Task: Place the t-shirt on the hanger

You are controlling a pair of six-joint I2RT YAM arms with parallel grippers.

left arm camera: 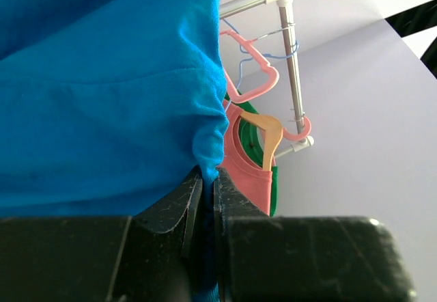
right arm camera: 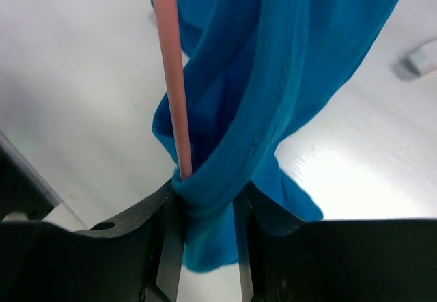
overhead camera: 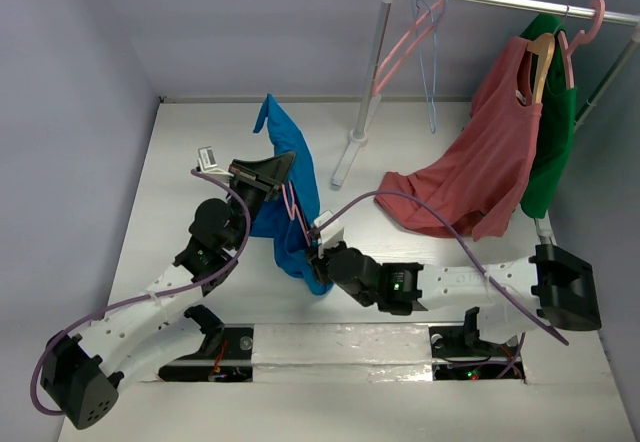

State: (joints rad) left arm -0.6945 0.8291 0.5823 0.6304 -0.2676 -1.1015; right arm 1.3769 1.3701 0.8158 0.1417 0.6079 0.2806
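Observation:
The bright blue t-shirt [overhead camera: 303,177] hangs bunched between my two grippers above the table. My left gripper [overhead camera: 283,169] is shut on its upper part; in the left wrist view the fabric [left arm camera: 102,90] fills the left side and runs down between the closed jaws of that gripper [left arm camera: 208,175]. My right gripper [overhead camera: 318,260] is partly open around the shirt's lower fold. The thin pink hanger [overhead camera: 291,207] lies against the shirt; in the right wrist view its rod [right arm camera: 167,63] runs down into the fold of blue fabric [right arm camera: 273,76] in that gripper [right arm camera: 205,193]. The rest of the hanger is hidden.
A white clothes rack [overhead camera: 370,72] stands at the back. On its rail hang a spare pink hanger [overhead camera: 405,42], a pale blue one [overhead camera: 430,62], and a tan wooden hanger [overhead camera: 540,62] with a salmon-red top [overhead camera: 470,172] over a dark green garment [overhead camera: 550,152]. A small white tag [overhead camera: 207,154] is fixed to my left gripper.

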